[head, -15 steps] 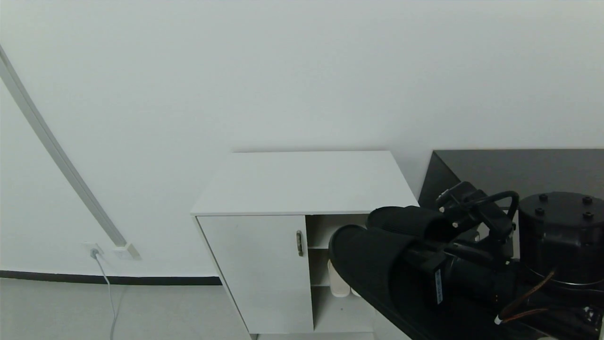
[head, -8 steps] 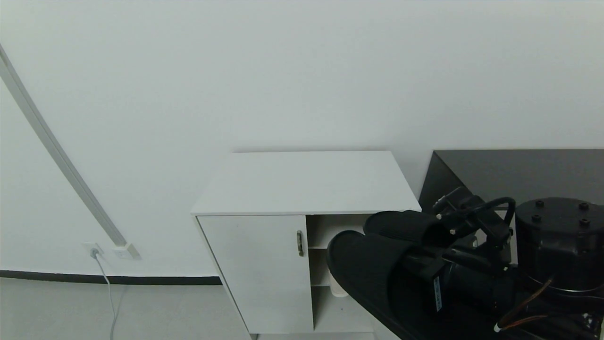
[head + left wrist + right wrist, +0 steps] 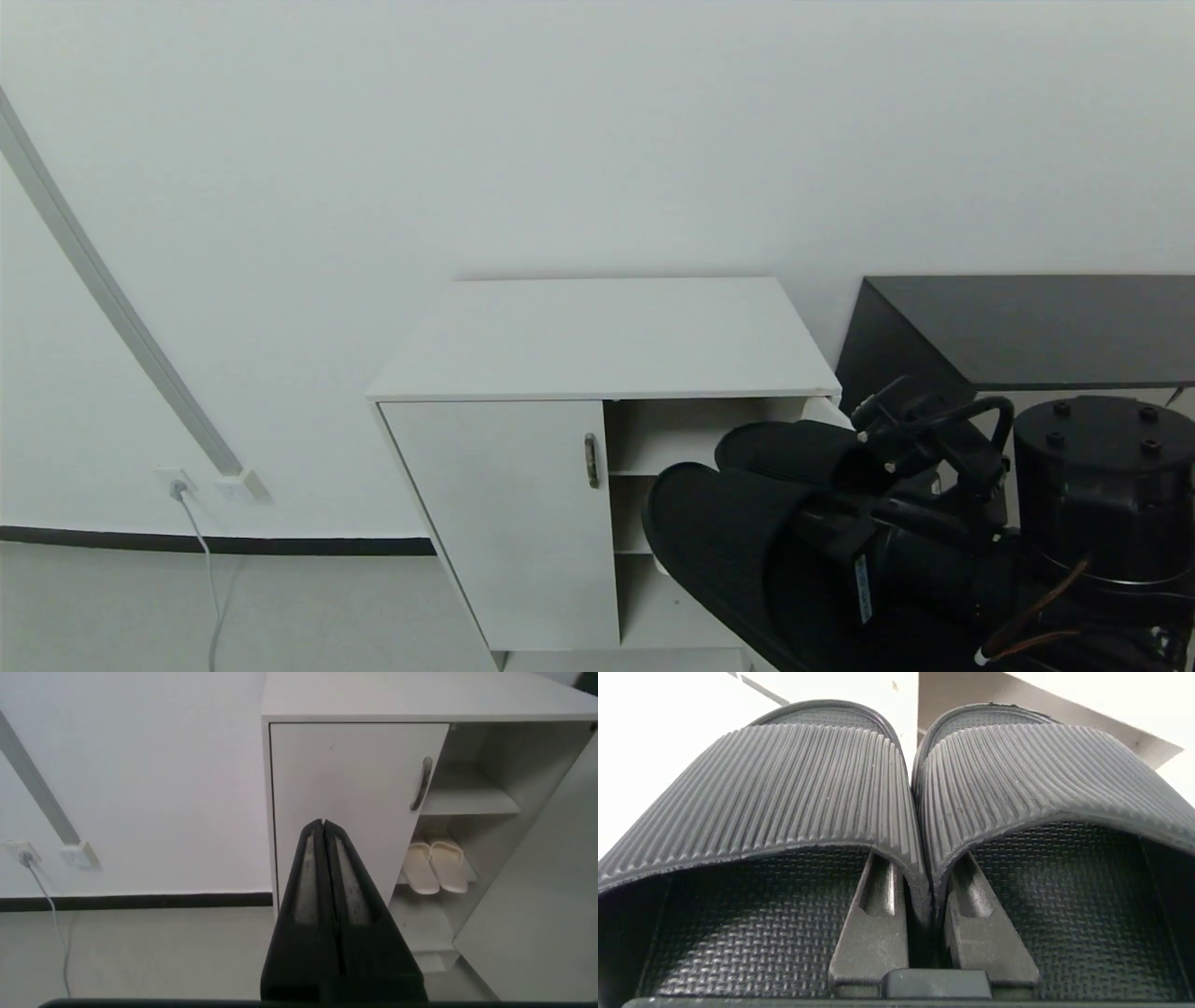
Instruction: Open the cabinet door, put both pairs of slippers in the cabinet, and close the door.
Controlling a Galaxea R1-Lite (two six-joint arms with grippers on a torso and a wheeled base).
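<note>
Head view: white wooden cabinet (image 3: 597,336), right side open; pair of black ribbed slippers (image 3: 738,532) held aloft before the opening.
Left wrist view: left gripper (image 3: 323,845) pressed closed, empty; cream slippers (image 3: 436,866) on the middle shelf.
Right wrist view: right gripper (image 3: 926,933), fingers (image 3: 873,924) under the straps, pinching both slippers' adjoining walls.

No readable text anywhere, folks. The one candidate is a small pale label (image 3: 861,590) stuck on the right arm (image 3: 934,560), just behind the black slippers (image 3: 738,541). There's dark print running along it in the head view, but it's far too small to make out, so no words, numbers or signs can be read.
</note>
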